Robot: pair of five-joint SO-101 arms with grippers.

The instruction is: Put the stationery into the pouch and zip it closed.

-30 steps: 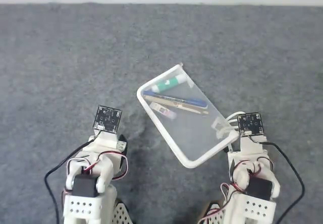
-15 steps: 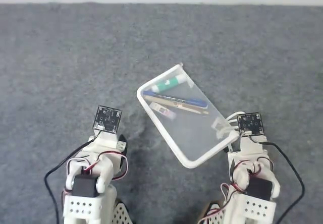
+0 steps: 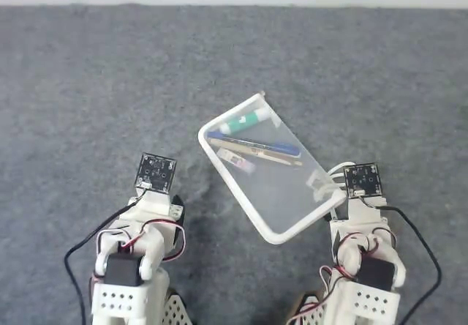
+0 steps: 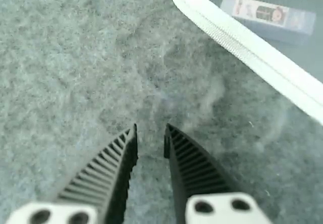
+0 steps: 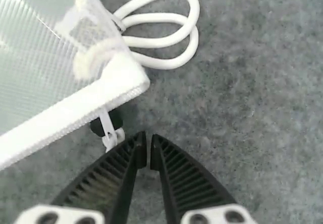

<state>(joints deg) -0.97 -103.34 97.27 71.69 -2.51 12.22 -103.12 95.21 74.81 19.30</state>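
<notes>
A clear pouch with a white zipper edge [image 3: 234, 186] lies tilted at the table's middle. Inside it are a green and white marker [image 3: 245, 122], a blue pen [image 3: 256, 143], a beige pen [image 3: 257, 154] and a small eraser [image 3: 241, 162]. In the right wrist view my right gripper [image 5: 147, 135] is shut on nothing, just off the pouch's near corner [image 5: 118, 85], with the zipper pull [image 5: 107, 133] right beside one fingertip. My left gripper [image 4: 150, 130] is open by a narrow gap over bare carpet, a little short of the pouch's zipper edge [image 4: 242, 47].
A white cord loop [image 5: 161, 27] trails from the pouch's corner next to the right arm [image 3: 363, 244]. Grey carpet [image 3: 110, 83] covers the whole table. The left arm [image 3: 142, 244] sits at the near left, apart from the pouch.
</notes>
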